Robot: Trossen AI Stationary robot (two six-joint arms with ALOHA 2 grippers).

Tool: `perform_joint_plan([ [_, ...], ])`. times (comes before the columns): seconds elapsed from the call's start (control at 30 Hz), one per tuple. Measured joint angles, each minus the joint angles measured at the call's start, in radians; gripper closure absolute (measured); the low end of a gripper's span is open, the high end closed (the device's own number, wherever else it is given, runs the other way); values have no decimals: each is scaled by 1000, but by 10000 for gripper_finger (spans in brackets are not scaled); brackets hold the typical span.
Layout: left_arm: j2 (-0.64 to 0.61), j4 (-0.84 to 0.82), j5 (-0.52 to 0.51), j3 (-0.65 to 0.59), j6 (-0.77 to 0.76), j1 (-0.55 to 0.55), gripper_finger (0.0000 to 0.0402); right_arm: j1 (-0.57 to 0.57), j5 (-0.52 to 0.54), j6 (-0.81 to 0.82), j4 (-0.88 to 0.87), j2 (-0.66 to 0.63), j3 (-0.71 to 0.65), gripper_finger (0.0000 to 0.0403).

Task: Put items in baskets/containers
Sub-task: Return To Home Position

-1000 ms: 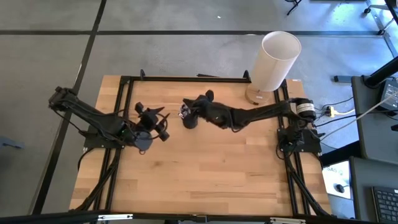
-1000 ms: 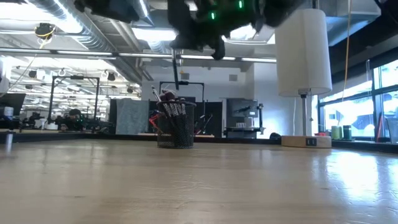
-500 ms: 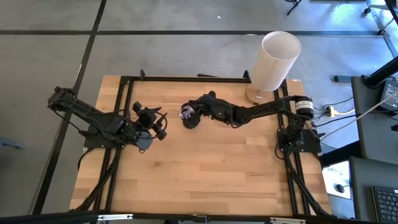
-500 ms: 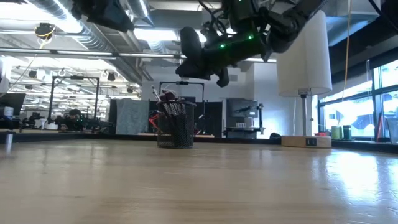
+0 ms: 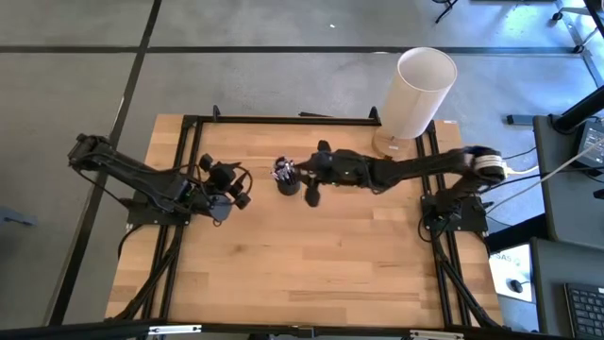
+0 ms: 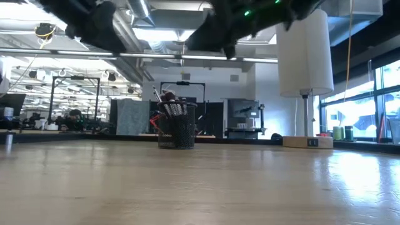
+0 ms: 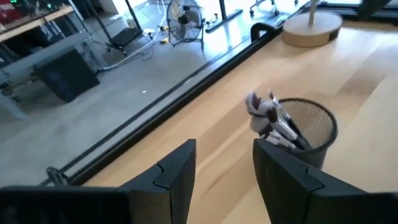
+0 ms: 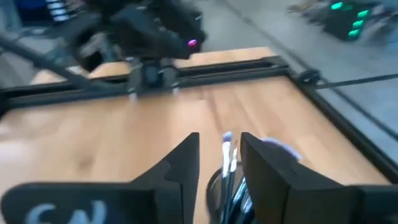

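The black mesh cup (image 5: 288,182) stands upright on the wooden table, a little beyond its middle. It also shows in the low view (image 6: 177,128) and the left wrist view (image 7: 309,127). Several brushes (image 7: 268,115) stand in it, heads up, leaning on its rim (image 6: 164,99). My right gripper (image 5: 310,184) is open and empty, above the table just right of the cup; its wrist view (image 8: 221,163) looks past the fingers at the brush tips (image 8: 227,152). My left gripper (image 5: 236,187) is open and empty, left of the cup (image 7: 225,165).
A tall white cylinder (image 5: 418,90) stands on a wooden base at the table's far right corner. Black frame rails (image 5: 283,120) run along the table's far edge and sides. Bare wood lies toward the table's near edge (image 5: 302,255).
My right gripper has moved from right above the cup toward the table's right edge and a little toward the near edge, ending beside the cup. The brush that hung upright below it over the cup a second ago no longer shows under it.
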Motion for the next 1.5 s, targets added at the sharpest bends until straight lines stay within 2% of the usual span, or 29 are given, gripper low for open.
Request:
perform_joint_plan([
  [0.07,-36,9,8,-25,-6,0,247,-1,-55,-5,-80,-59,-2,294],
  [0.17,-95,45,15,-81,4,-7,250,-2,-144,-15,-87,-170,-61,305],
  [0.37,-215,203,46,-210,122,-61,279,-1,-268,-28,-10,-453,-318,332],
  [0.53,-298,459,84,-314,321,-97,307,-1,-299,-8,-42,-645,-485,371],
  [0.6,-330,589,137,-364,412,-93,316,-1,-311,4,-72,-702,-522,392],
  [0.8,-433,893,316,-504,592,-37,336,-1,-332,21,-120,-867,-625,391],
  [1.17,-717,913,456,-626,684,24,343,-1,-334,50,-129,-1182,-809,400],
  [1.5,-915,923,531,-722,762,24,343,-1,-334,80,-115,-1314,-934,400],
])
